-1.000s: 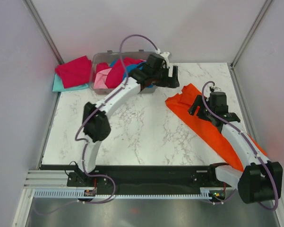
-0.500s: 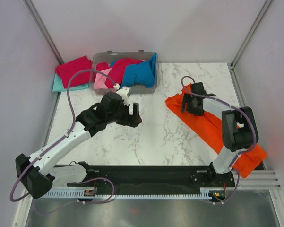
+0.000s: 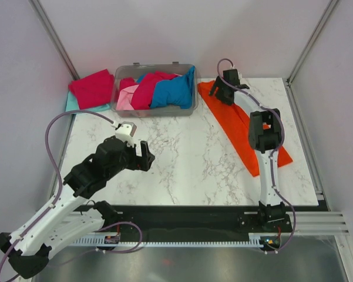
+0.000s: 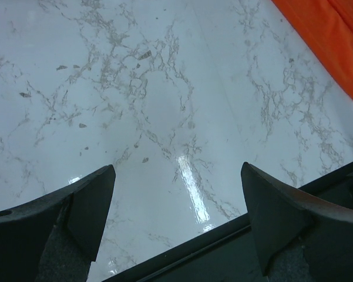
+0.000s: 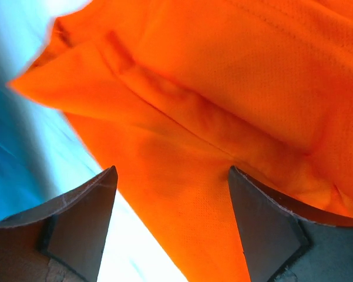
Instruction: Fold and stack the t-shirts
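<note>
The bright orange t-shirt [image 3: 239, 126] lies as a long crumpled strip on the right side of the marble table [image 3: 188, 158], running from the far edge towards the near right. My right gripper [image 3: 222, 95] is down at its far end. In the right wrist view the right gripper [image 5: 172, 170] is open, with orange t-shirt [image 5: 223, 100] folds spread under and between the jaws. My left gripper [image 3: 147, 156] is open over bare marble at the near left, holding nothing. In the left wrist view the left gripper [image 4: 177, 166] faces the table, with an orange t-shirt [image 4: 332, 38] corner far off.
A clear grey bin [image 3: 188, 108] at the far middle holds blue [image 3: 173, 93], crimson [image 3: 147, 88] and pink [image 3: 124, 101] shirts. Left of it, a folded crimson shirt [image 3: 91, 88] lies on a teal one [image 3: 75, 107]. The black base rail [image 3: 188, 214] runs along the near edge.
My left arm has swung back from the bin to the near left. The right gripper has travelled to the far edge, and the orange t-shirt has shifted farther and left.
</note>
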Robot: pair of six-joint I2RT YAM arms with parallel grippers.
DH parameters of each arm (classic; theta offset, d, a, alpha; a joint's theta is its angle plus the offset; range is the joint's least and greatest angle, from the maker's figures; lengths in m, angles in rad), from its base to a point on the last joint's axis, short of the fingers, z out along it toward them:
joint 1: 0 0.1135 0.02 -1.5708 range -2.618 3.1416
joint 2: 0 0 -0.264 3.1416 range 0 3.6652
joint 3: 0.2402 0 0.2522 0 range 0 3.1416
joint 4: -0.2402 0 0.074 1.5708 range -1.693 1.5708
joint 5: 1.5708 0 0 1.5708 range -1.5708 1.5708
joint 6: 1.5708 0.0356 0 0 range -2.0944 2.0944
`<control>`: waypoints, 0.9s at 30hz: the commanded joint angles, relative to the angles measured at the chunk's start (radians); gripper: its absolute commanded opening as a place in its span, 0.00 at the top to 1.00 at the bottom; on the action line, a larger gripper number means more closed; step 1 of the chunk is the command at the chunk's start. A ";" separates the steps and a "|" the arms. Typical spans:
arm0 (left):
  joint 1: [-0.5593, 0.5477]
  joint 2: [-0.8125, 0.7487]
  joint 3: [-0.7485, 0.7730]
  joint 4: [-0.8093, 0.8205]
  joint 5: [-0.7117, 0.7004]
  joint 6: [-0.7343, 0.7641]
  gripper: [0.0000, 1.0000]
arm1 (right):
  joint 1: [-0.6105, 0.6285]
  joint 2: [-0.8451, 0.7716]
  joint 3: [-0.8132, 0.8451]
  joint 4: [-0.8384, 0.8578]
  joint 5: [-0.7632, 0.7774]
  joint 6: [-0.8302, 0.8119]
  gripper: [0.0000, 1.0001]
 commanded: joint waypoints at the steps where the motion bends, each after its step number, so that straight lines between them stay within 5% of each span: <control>1: 0.003 0.046 -0.014 0.032 -0.014 0.040 0.05 | -0.007 0.162 0.266 0.028 -0.145 0.187 0.16; 2: 0.003 0.053 -0.011 0.032 -0.009 0.043 0.05 | -0.007 0.201 0.403 0.022 -0.155 0.208 0.16; 5: 0.003 0.071 -0.011 0.033 -0.001 0.043 0.05 | -0.010 0.121 0.432 0.014 -0.128 0.244 0.15; 12: -0.002 0.235 -0.002 0.093 0.129 -0.055 0.08 | -0.064 -0.301 0.055 -0.022 -0.045 0.094 0.09; 16: -0.084 0.397 -0.023 0.335 0.289 -0.179 0.10 | -0.125 -0.552 -0.128 -0.101 0.007 0.004 0.07; 21: -0.149 0.758 0.076 0.625 0.407 -0.315 0.11 | -0.180 -0.905 -0.367 -0.210 0.087 -0.063 0.04; 27: -0.239 1.176 0.361 0.765 0.502 -0.446 0.12 | -0.185 -1.201 -0.571 -0.283 0.046 -0.072 0.02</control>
